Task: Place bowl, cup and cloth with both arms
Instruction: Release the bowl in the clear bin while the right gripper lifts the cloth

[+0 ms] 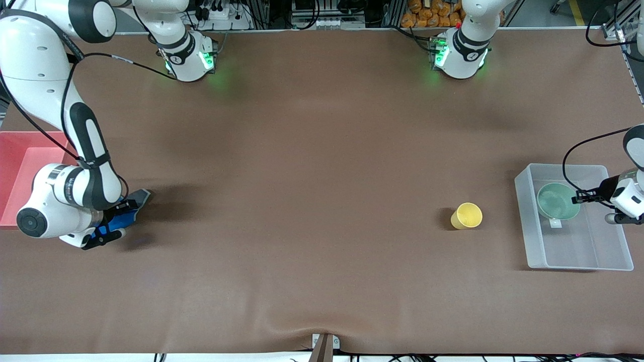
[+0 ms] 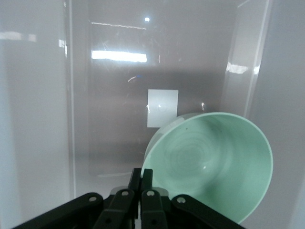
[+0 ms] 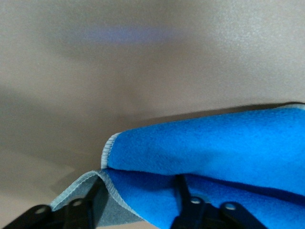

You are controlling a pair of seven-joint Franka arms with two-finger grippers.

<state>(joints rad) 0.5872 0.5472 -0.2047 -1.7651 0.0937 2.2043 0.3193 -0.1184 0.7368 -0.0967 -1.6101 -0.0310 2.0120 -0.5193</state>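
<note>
1. One load is in hand; the cup [image 1: 467, 215] stands untouched on the table near the bin [image 1: 533, 221].
2. Right gripper [image 1: 108, 232], closing on the folded cloth [image 1: 121, 217], is beside the red tray [image 1: 12, 151]; lift until the cloth clears the rim.
3. Left gripper [image 1: 579, 197], pinched on the bowl [image 1: 556, 201] rim, holds it tilted over the bin; lower it level before releasing.

The pale mint-green bowl [image 1: 557, 201] hangs tilted over the clear bin [image 1: 533, 221], pinched at its rim. The bright yellow cup [image 1: 467, 215] stands upright beside that bin. The blue, grey-edged cloth [image 1: 123, 213] lies folded on the table
</note>
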